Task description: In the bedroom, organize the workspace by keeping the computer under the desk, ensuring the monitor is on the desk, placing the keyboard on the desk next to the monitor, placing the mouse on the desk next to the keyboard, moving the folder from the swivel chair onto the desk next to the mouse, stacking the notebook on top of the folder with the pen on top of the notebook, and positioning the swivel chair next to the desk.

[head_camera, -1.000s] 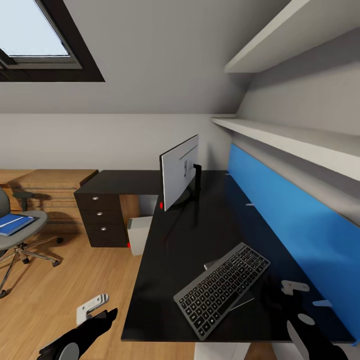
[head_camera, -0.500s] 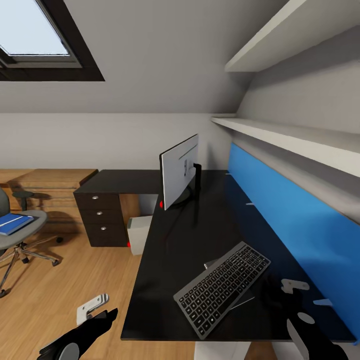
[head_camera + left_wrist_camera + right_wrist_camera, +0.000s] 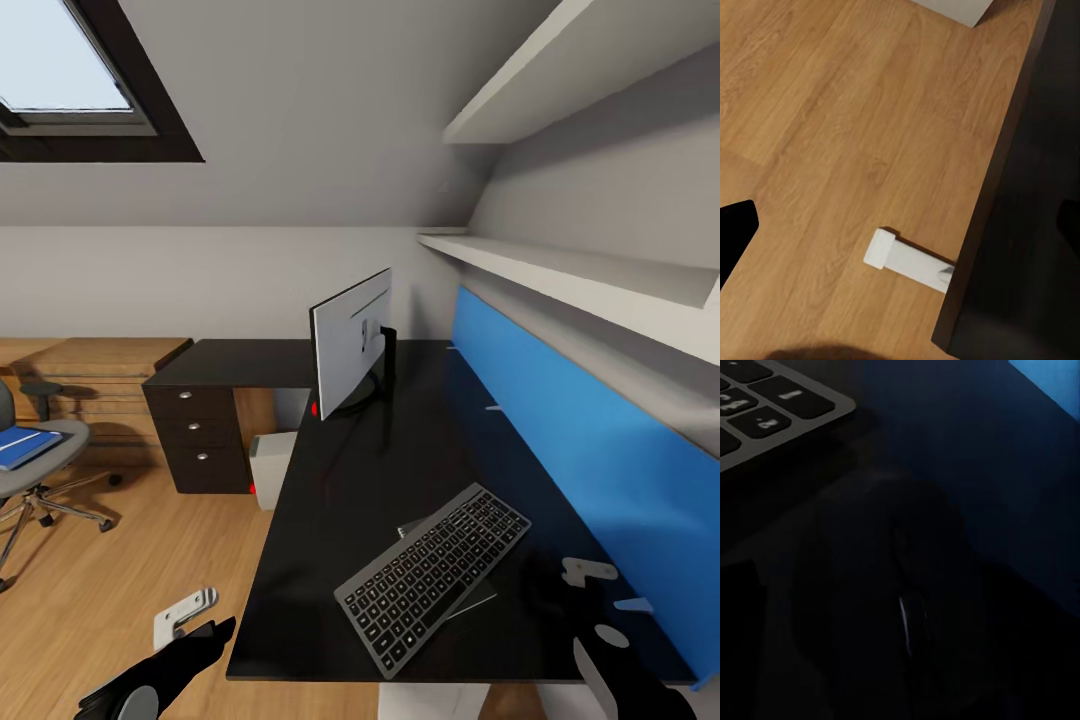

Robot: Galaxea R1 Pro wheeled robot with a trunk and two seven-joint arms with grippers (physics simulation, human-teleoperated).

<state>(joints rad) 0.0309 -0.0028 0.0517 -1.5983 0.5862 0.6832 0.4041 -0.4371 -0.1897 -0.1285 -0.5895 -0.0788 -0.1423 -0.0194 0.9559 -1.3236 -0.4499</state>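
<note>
Desk (image 3: 330,520): keyboard (image 3: 433,574) at 5 o'clock, monitor (image 3: 350,342) at 12. Folder (image 3: 22,446) on swivel chair (image 3: 40,455), 9 o'clock. Mouse (image 3: 881,607) under right claw (image 3: 600,630), barely discernible. Claw states: cannot tell, fingers cropped. Risk, judged: a blind dark grasp nudging the keyboard.

Glossy black desk (image 3: 330,520) bearing monitor (image 3: 350,343), keyboard (image 3: 432,576) (askew), mouse (image 3: 896,607).
</note>
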